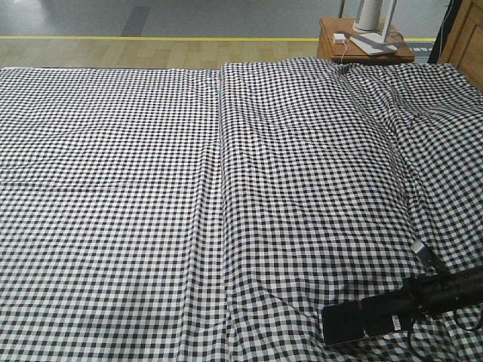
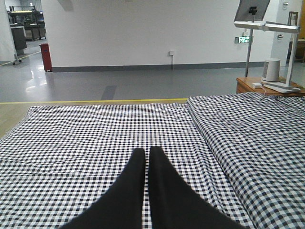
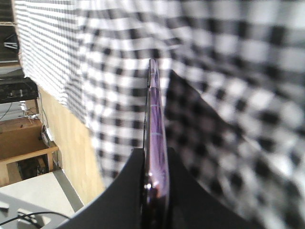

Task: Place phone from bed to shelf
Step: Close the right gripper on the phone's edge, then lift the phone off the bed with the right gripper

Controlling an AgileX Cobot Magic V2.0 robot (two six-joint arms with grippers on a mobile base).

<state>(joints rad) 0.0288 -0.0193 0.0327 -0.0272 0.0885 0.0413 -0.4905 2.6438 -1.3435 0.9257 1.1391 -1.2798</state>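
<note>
The phone point(image 1: 343, 323), flat and glossy black, sits low over the bed point(image 1: 151, 188) near its front right corner. My right gripper point(image 1: 375, 314) is shut on the phone's right end. In the right wrist view the phone point(image 3: 155, 119) shows edge-on with a pinkish rim, clamped between the black fingers point(image 3: 128, 191) of the right gripper point(image 3: 155, 153). I cannot tell whether it touches the sheet. My left gripper point(image 2: 144, 151) points level across the bed from its near side, shut on nothing. Pale wooden boards point(image 3: 26, 155) at the left edge may be the shelf; they are too blurred to tell.
An orange-brown bedside table point(image 1: 366, 41) stands behind the bed's far right corner, carrying a lamp base and a white plug. A wooden panel point(image 1: 464, 38) rises at the top right. A raised seam point(image 1: 220, 188) runs down the bed. A red bin point(image 2: 45, 56) stands far left.
</note>
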